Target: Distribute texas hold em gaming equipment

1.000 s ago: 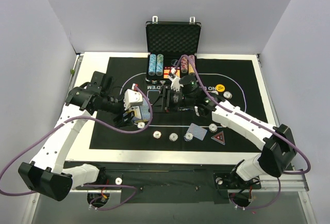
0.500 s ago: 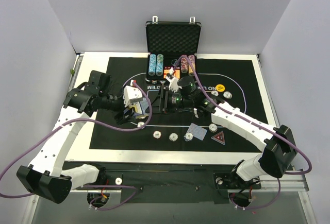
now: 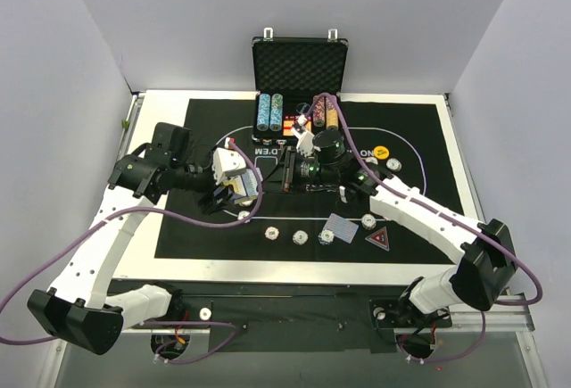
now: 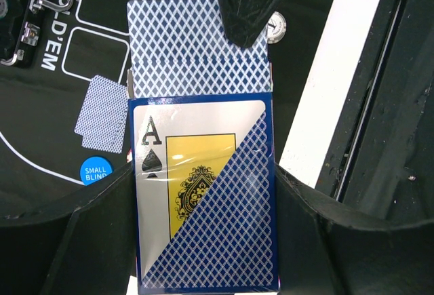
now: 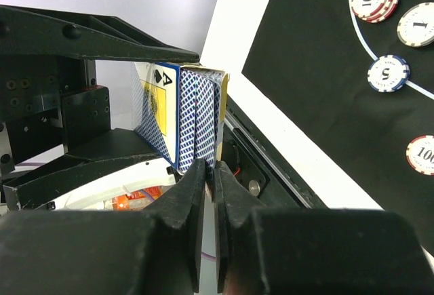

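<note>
Left jaws clamp the blue diamond-patterned card box (image 4: 203, 227) steady so right jaws, pinching its protruding blue-patterned lid flap, can draw toward three o'clock.

Case (image 3: 299, 65): sitting open at the mat's far edge, holding chip columns (image 3: 269, 112).
Mat (image 3: 437, 138): lying flat on the white table (image 3: 294, 268).

The deck box (image 4: 203, 241) in my left claw (image 4: 203, 197) is glossy printed card with a sheen like clear wrap; the lid flap standing out of it is the same printed card. My fingers (image 4: 81, 241) are matt black plastic, faintly grainy. The mat (image 4: 41, 146) looks like matt black cloth, the chips (image 5: 388, 72) smooth plastic.
</note>
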{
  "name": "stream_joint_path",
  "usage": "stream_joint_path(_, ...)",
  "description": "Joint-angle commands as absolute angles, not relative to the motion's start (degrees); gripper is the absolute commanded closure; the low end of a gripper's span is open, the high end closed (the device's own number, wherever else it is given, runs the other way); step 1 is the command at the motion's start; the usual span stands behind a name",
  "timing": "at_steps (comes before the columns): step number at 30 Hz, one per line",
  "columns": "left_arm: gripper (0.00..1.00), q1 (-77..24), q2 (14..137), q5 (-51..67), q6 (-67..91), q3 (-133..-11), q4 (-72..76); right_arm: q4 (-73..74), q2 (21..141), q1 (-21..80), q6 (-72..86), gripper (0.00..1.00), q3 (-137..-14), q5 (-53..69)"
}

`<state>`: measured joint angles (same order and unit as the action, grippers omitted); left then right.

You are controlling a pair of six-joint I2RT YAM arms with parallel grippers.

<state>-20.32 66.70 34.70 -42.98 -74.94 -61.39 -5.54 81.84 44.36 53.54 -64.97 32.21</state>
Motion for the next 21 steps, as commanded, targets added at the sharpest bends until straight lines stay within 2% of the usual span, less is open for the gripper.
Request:
stream_joint_path(1, 1.0, -20.3, 64.5, 38.5, -41.9, -75.8, -57.7, -2.5, 79.5, 42.5, 50.7, 0.97, -63.6, 30.1)
stream_joint_path(12, 1.0, -20.3, 64.7, 39.7, -41.0, -77.2, -56.9, -0.2, 78.8, 42.3, 48.3, 0.73, -64.2, 29.7)
stream_joint_path(16, 1.0, -20.3, 64.2, 39.9, -40.9, -77.1, -56.9, 1.4, 78.5, 42.0, 48.1, 0.67, -64.2, 29.4)
stream_joint_path(21, 1.0, -20.2, 63.8, 40.5, -40.5, -76.6, -57.0, 2.0, 77.3, 41.0, 48.2, 0.64, -64.6, 29.2)
